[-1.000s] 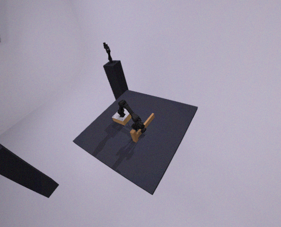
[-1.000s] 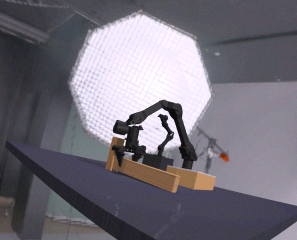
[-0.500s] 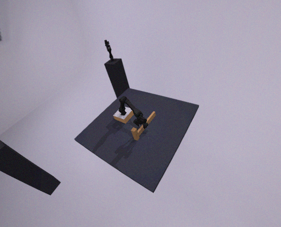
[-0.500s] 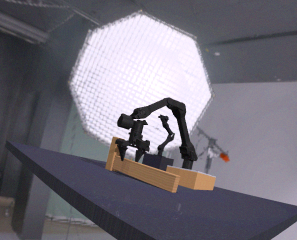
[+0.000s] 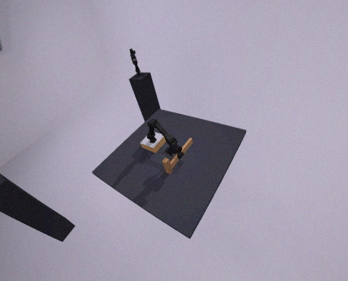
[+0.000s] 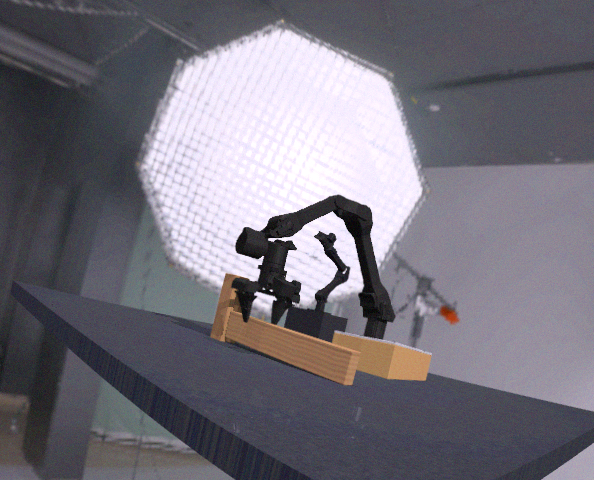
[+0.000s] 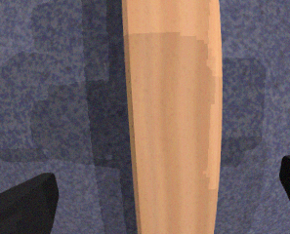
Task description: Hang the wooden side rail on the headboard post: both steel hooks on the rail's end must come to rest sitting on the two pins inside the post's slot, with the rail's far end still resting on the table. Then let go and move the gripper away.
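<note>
The wooden side rail (image 5: 187, 145) (image 6: 297, 343) (image 7: 174, 97) stands on its narrow edge, low over the table. Its near end meets the upright headboard post (image 5: 167, 166) (image 6: 222, 312), and its far end is down at the table top. The steel hooks, the slot and the pins are not visible, so I cannot tell how the hooks sit. My gripper (image 6: 260, 321) (image 7: 174, 178) is open and empty, pointing down above the rail near the post. In the wrist view one fingertip is on each side of the rail, both clear of it.
The dark table (image 5: 213, 157) (image 6: 132, 341) carries everything. The arm's base stands on a wooden box (image 5: 148, 147) (image 6: 408, 361) with a white top, beside the rail. A dark pillar (image 5: 145, 96) with another arm rises past the table's far corner.
</note>
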